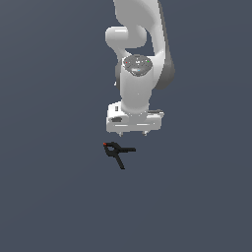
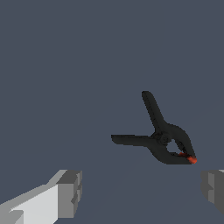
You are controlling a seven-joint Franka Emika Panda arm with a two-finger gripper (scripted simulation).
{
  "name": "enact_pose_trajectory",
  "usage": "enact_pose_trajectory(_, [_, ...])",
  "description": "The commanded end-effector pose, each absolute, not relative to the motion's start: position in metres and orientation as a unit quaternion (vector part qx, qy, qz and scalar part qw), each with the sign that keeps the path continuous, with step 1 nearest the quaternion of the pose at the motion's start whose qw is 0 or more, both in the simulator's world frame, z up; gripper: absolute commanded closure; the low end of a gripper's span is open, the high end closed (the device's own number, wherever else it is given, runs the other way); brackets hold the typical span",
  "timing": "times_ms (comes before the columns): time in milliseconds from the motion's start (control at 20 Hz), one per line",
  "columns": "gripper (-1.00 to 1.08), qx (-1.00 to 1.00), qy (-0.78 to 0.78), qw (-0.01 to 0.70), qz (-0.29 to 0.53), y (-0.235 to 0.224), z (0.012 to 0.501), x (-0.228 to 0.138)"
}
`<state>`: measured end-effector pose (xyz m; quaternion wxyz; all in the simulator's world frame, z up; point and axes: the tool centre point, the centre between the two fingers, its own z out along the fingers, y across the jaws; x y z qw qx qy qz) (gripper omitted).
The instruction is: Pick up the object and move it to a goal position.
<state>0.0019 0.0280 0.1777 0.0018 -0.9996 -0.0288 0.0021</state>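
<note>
A small black spring clamp (image 1: 117, 152) with two thin splayed handles and a tiny red tip lies on the dark grey floor. In the exterior view my gripper (image 1: 133, 133) hangs above it and a little toward the exterior view's right, apart from it. Only the short tips of the fingers (image 1: 121, 133) show there. The wrist view shows the clamp (image 2: 164, 140) lying flat, ahead of the gripper (image 2: 142, 192), whose two grey fingertips (image 2: 70, 192) stand wide apart. The gripper is open and holds nothing.
The floor (image 1: 49, 197) is plain dark grey all around. The white arm (image 1: 140, 59) rises above the gripper. No other objects show.
</note>
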Motion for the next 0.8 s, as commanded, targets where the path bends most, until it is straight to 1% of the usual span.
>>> enact_pose_trajectory(0, [-0.92,-0.999,-0.037,0.001,0.002,0.027,0.176,0.002])
enact_pose_trajectory(350, [-0.92,-0.997,-0.082,0.000,0.002,0.019,0.165,0.003])
enact_pose_trajectory(750, [-0.92,-0.986,-0.167,-0.002,0.003,0.004,0.145,0.005])
